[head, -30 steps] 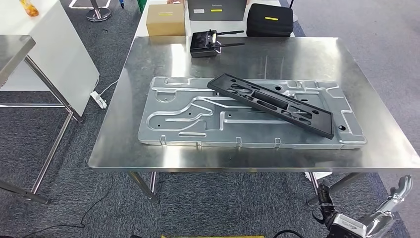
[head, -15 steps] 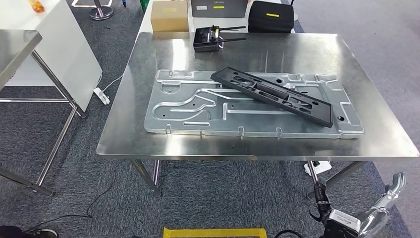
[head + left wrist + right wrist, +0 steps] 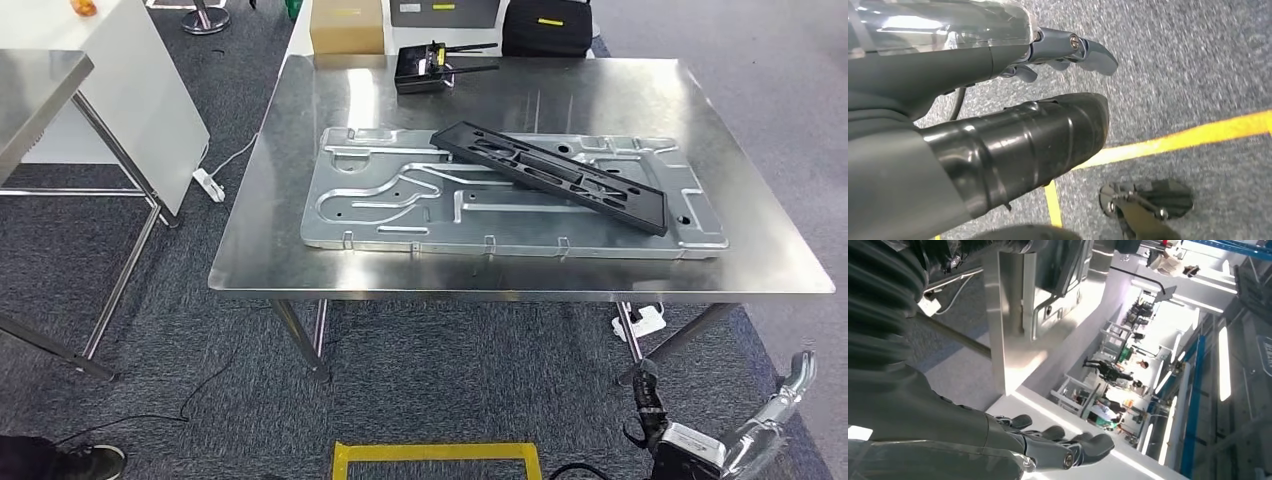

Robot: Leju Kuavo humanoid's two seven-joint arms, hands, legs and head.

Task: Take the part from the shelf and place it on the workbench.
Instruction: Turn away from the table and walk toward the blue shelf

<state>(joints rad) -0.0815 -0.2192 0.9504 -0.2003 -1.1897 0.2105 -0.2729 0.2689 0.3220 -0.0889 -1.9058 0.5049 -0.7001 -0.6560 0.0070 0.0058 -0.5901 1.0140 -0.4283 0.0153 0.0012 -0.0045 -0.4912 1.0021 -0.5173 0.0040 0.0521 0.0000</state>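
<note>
The whole head view has shifted, so the camera has moved, not the things: the surface [image 3: 760, 250] with its black part [image 3: 548, 176] now sits farther off toward 12 o'clock. More floor shows at 6 o'clock, where a yellow tape outline [image 3: 436, 454] has come partly into view.

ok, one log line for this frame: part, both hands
black part: on metal plate, workbench | left hand: holds nothing | right hand: holds nothing, low

a cardboard box [image 3: 347, 27], black case [image 3: 547, 27] and black router [image 3: 421, 69] sit beyond the silver plate [image 3: 400, 210].
</note>
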